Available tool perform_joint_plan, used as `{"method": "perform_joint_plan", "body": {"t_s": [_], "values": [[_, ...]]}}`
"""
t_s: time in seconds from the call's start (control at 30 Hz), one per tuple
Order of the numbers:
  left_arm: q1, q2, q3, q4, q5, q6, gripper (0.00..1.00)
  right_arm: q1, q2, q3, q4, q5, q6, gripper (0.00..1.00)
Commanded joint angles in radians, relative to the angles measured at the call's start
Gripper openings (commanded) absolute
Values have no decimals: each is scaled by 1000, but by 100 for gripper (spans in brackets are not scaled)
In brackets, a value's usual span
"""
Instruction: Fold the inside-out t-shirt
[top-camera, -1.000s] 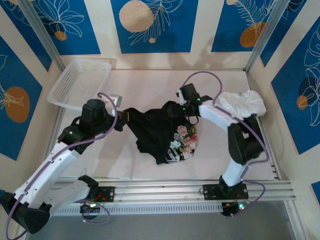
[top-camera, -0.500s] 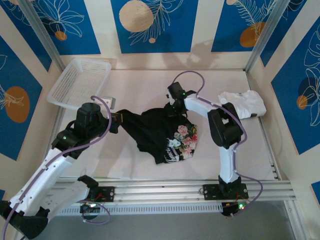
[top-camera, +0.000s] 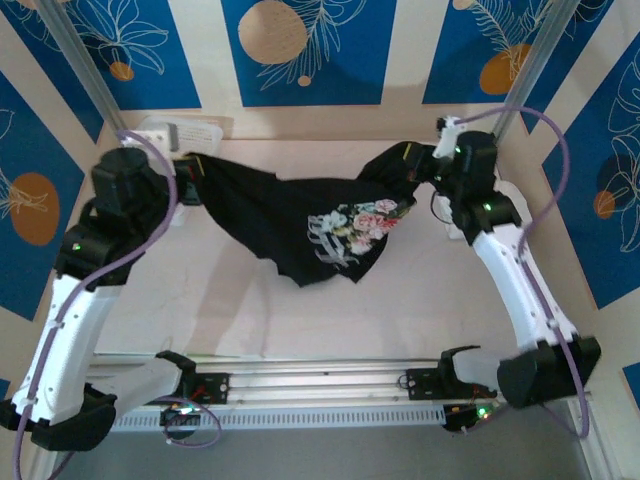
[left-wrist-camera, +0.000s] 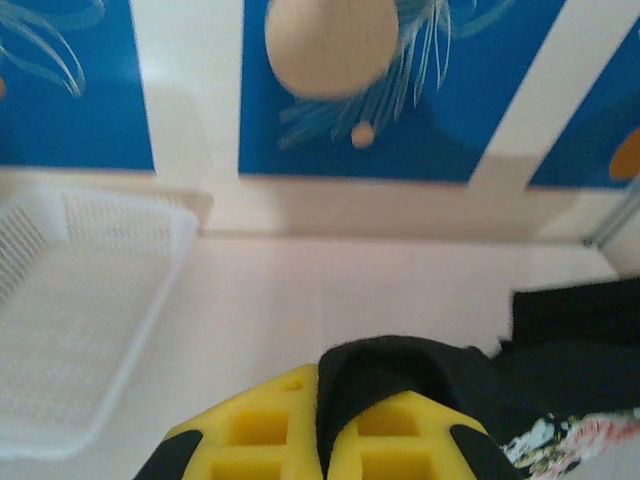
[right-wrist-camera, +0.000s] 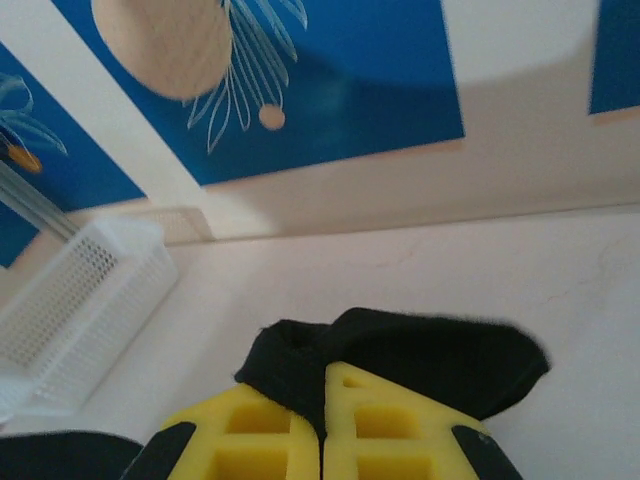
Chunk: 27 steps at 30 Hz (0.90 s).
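The inside-out t-shirt (top-camera: 290, 225) is black, and its pink-and-white floral print (top-camera: 355, 222) faces up. It hangs stretched between the two grippers above the back half of the table. My left gripper (top-camera: 193, 170) is shut on its left end. In the left wrist view a black fold of the t-shirt (left-wrist-camera: 400, 365) is pinched in the left gripper (left-wrist-camera: 325, 405) between the yellow fingers (left-wrist-camera: 250, 430). My right gripper (top-camera: 415, 160) is shut on the right end. The right wrist view shows a bunched edge of the t-shirt (right-wrist-camera: 420, 355) clamped in the right gripper (right-wrist-camera: 322, 410).
A white mesh basket (left-wrist-camera: 70, 300) stands at the back left of the table, also seen in the right wrist view as the basket (right-wrist-camera: 70, 310). The patterned back wall (top-camera: 310, 50) is close behind both grippers. Metal posts (top-camera: 90, 80) stand at the back corners.
The right gripper has shut on the shirt. Both arms have risen and swung apart toward the back, lifting the crumpled shirt off the table and pulling it out wide.
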Motion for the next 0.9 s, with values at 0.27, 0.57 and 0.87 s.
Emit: {"method": "perform_joint_plan", "body": {"t_s": [0.27,0.57,0.87], "values": [[43,-195,-283,-29,-130,53,0,-14,-178,-522,-6,10,192,17],[84,-190,-372,-39,-116,60,0,80,-91,-544,-123,64,160,52],[87,-163,-395,-16,-44,62,0,175,39,-501,-262,238,185,58]]}}
